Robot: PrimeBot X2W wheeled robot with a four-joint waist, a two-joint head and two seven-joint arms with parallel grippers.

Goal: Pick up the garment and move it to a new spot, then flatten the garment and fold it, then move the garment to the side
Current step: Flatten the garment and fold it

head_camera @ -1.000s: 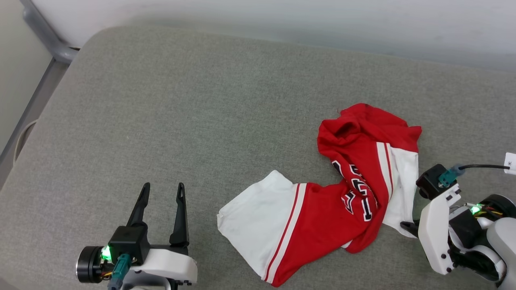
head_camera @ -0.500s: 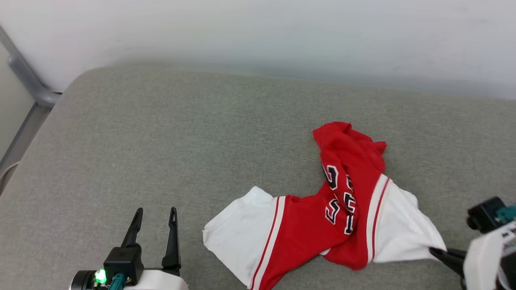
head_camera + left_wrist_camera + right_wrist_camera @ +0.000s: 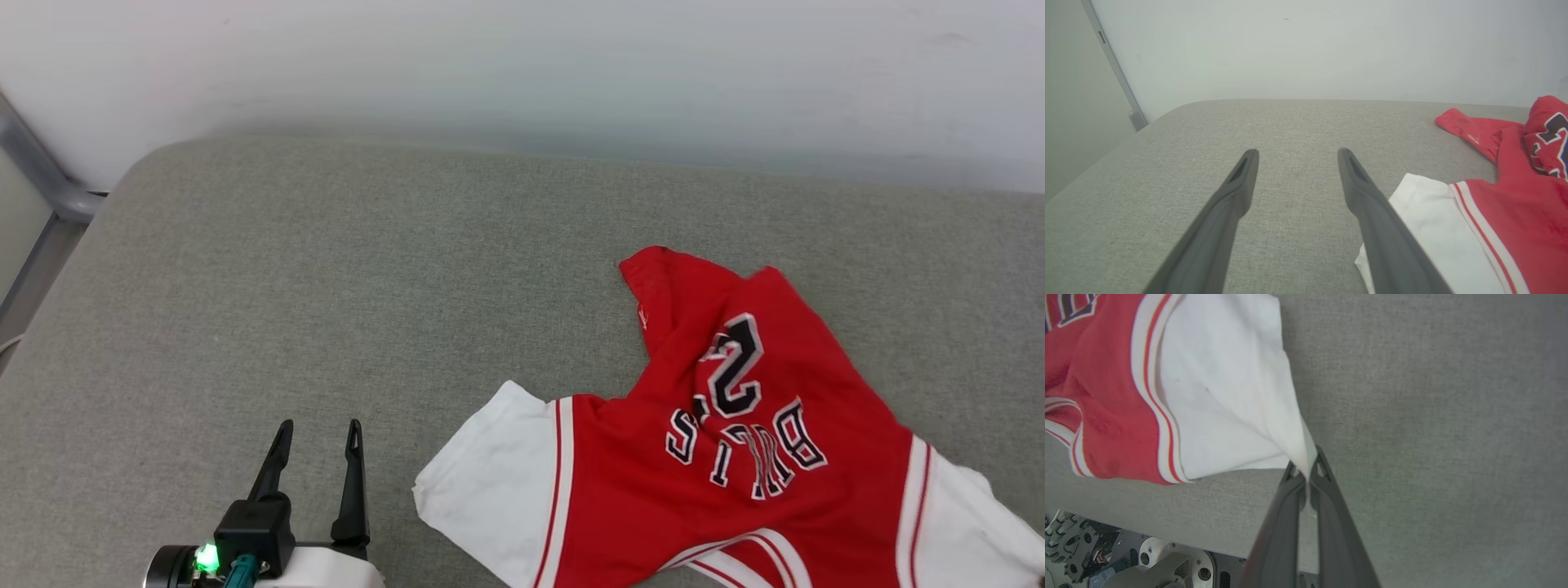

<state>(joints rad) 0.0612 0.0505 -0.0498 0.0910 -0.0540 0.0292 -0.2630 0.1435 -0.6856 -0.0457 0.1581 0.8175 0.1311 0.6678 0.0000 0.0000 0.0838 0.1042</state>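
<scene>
Clamped tight at the right gripper [image 3: 1304, 467] on a white sleeve corner of the garment [image 3: 1216, 396] — taut from the fingertips, spreading red beyond them. Spread wide at the left gripper [image 3: 319, 426], holding nothing, just left of the other white sleeve on the grey cushion [image 3: 326, 269]. Farther out from both, number and lettering face up — past that, a pale wall [image 3: 522, 65].

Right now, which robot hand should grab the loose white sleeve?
Left, probably. The left gripper is open right beside the loose sleeve, with nothing in it. The right gripper is shut on the other sleeve, so it's busy.
</scene>
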